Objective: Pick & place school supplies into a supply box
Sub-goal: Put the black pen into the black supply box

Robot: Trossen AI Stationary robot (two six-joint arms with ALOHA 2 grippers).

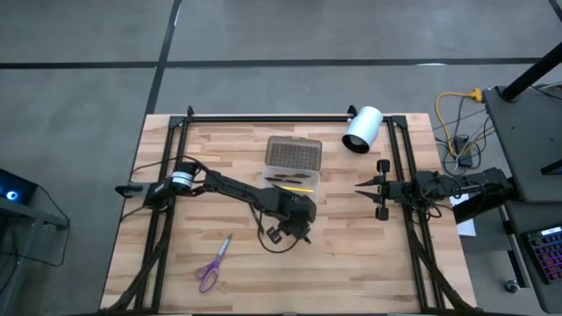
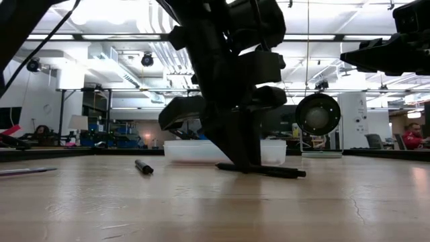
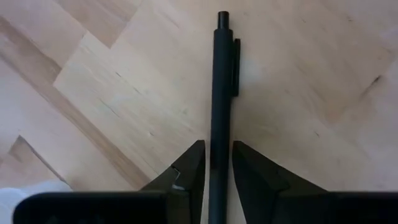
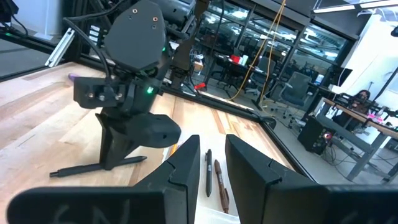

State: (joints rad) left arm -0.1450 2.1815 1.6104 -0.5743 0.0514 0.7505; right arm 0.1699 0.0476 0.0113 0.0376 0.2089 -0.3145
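Note:
A black pen (image 3: 221,87) lies flat on the wooden table (image 1: 369,254), also seen in the low view (image 2: 269,171). My left gripper (image 3: 219,163) points down over it, open, with one finger on each side of the barrel. The supply box (image 1: 293,167) stands just beyond, toward the far edge, with its dotted lid (image 1: 294,153) folded back and several pens in its clear tray (image 1: 292,183). Purple-handled scissors (image 1: 213,263) lie near the front left. My right gripper (image 1: 372,187) waits open at the table's right side. My left gripper's fingers (image 3: 191,167) stand close on both sides of the pen's barrel (image 3: 220,140), coming from above and lying across it. Whether they touch it I cannot tell. The pen rests along its length on the table.
A white cylinder (image 1: 362,129) with a dark opening lies at the far right of the table. A short dark pen-like thing (image 2: 143,166) lies on the wood left of my left gripper in the low view. Black frame rails (image 1: 263,116) run along the far and side edges.

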